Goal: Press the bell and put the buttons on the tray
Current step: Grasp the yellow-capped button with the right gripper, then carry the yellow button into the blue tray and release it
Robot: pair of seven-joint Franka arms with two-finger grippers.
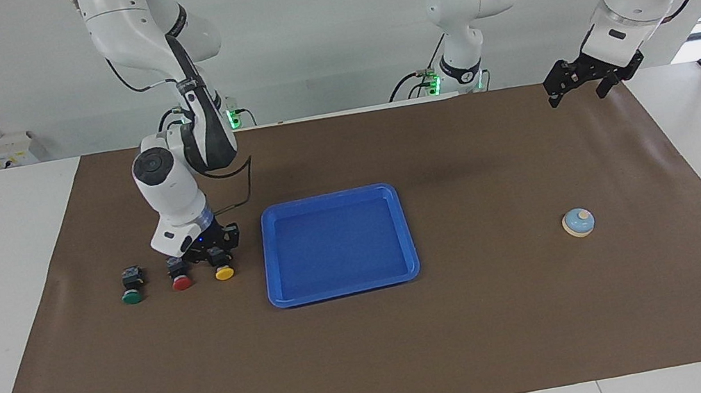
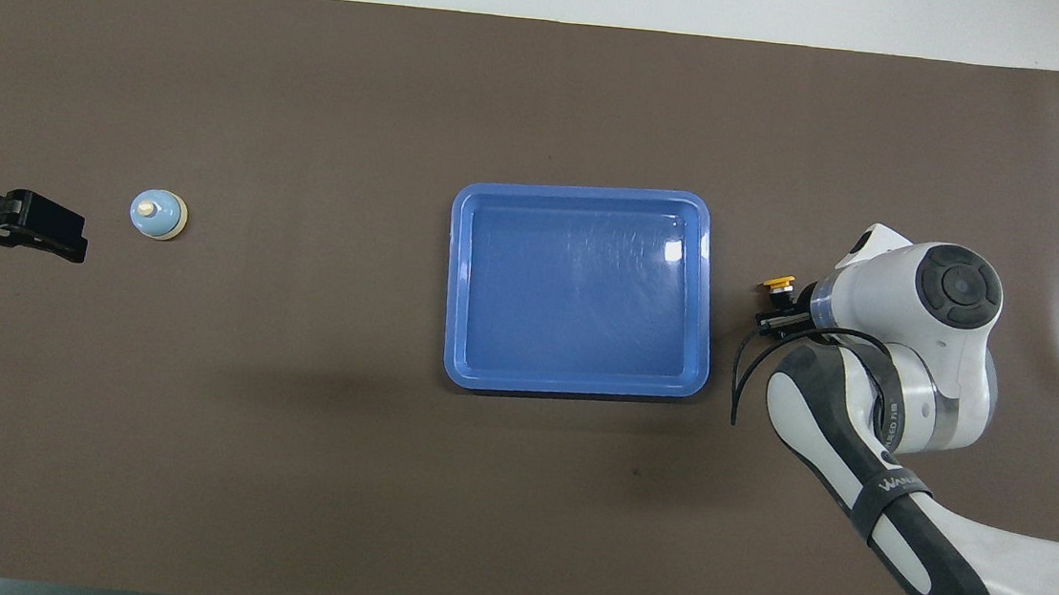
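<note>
Across the desk (image 1: 418,354) in the facing view, the right claw (image 1: 215,249) sits low on the yellow button (image 1: 224,270), clenched on its black body, presumably so that the switch can be lifted into the blue tray (image 1: 330,198) just beside it. The red button (image 1: 181,282) and the green button (image 1: 132,296) stand on the brown mat in a row with the yellow one, farther toward the right arm's end, neither of them gripped. The left claw (image 1: 580,84) hangs in the air with its jaws released, over the mat's edge at the left arm's end; that arm waits, and the bell (image 1: 578,222) stands untouched, farther from the robots. From overhead, the right arm's wrist covers most of the row, so that only the yellow button (image 2: 777,284) peeks out by the right claw (image 2: 770,316), close to the tray (image 2: 589,191), which holds nothing. The left claw (image 2: 47,227) shows near the bell (image 2: 157,213), which suggests that this arm is placed for the press.
</note>
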